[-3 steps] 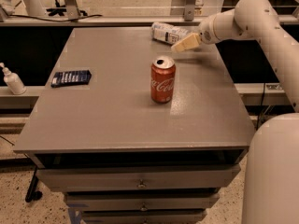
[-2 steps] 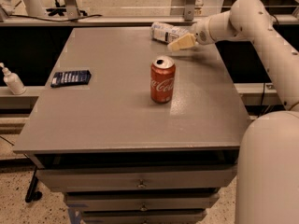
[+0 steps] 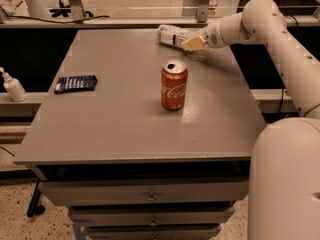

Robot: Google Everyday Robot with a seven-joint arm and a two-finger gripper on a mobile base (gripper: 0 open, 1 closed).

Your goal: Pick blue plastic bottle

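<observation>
The blue plastic bottle [image 3: 172,35] lies on its side at the far edge of the grey table [image 3: 125,114], right of centre, with a pale blue-and-white label. My gripper [image 3: 192,44] reaches in from the right at the end of the white arm and sits right at the bottle's right end, touching or nearly touching it. A red cola can [image 3: 174,85] stands upright in the middle of the table, nearer to me than the bottle.
A dark blue flat packet [image 3: 76,83] lies at the table's left side. A white pump dispenser bottle [image 3: 12,86] stands on a ledge left of the table. The robot's white body [image 3: 285,184] fills the lower right. Drawers sit under the tabletop.
The gripper has moved a little further left and away from me, closing in on the bottle's right end. The bottle has shifted slightly left; the can has not moved.
</observation>
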